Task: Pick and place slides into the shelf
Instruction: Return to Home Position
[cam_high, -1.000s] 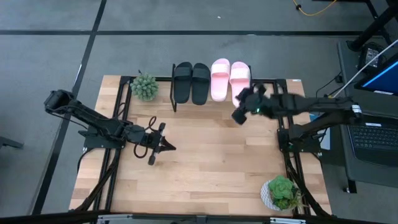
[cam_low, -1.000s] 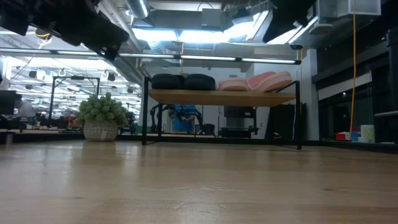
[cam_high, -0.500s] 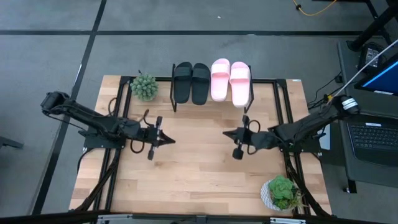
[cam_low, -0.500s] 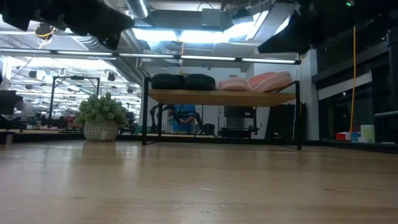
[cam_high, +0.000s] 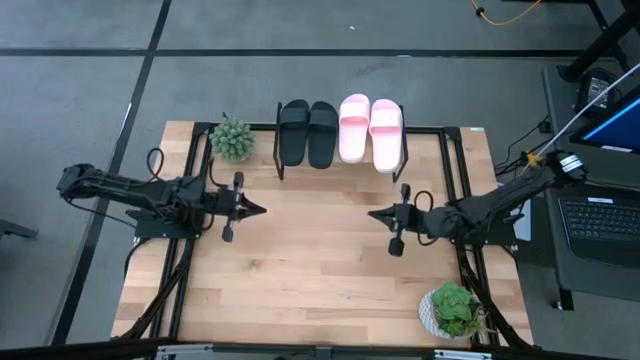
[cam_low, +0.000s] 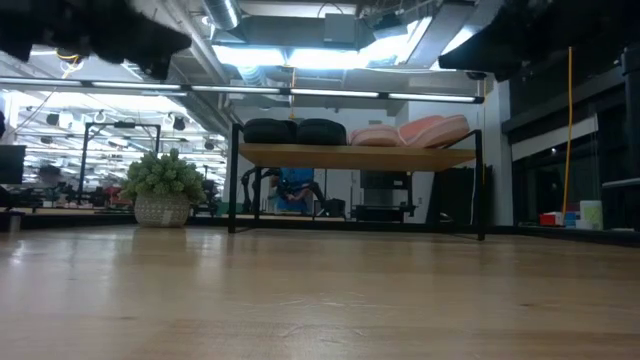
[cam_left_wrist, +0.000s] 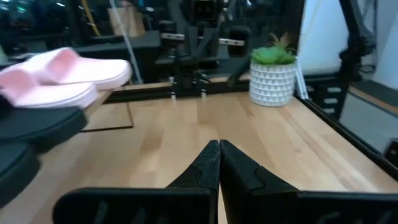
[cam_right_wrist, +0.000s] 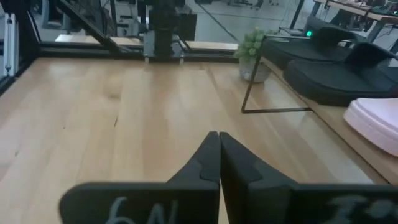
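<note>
Two black slides (cam_high: 308, 133) and two pink slides (cam_high: 371, 130) lie side by side, soles down, on the shelf (cam_low: 355, 156), a low rack with a wooden top at the table's far edge. The rightmost pink slide (cam_low: 435, 130) sits tilted. My left gripper (cam_high: 262, 209) is shut and hovers over the table's left half, pointing right. My right gripper (cam_high: 372, 214) is shut and hovers over the right half, pointing left. Both are empty and stand nearer than the shelf. Each wrist view shows its fingers closed: the left (cam_left_wrist: 219, 163) and the right (cam_right_wrist: 219, 155).
A small green plant (cam_high: 233, 139) stands left of the shelf at the far left. Another plant in a white pot (cam_high: 452, 308) stands at the near right corner. Bare wooden tabletop (cam_high: 315, 260) lies between and in front of the grippers. A laptop (cam_high: 600, 215) sits beyond the right edge.
My right gripper has left the pink slides at the shelf, come down toward the near side, levelled out and drawn back a little toward the right edge. My left gripper has drawn back toward the left and far edges. All the slides stay on the shelf.
</note>
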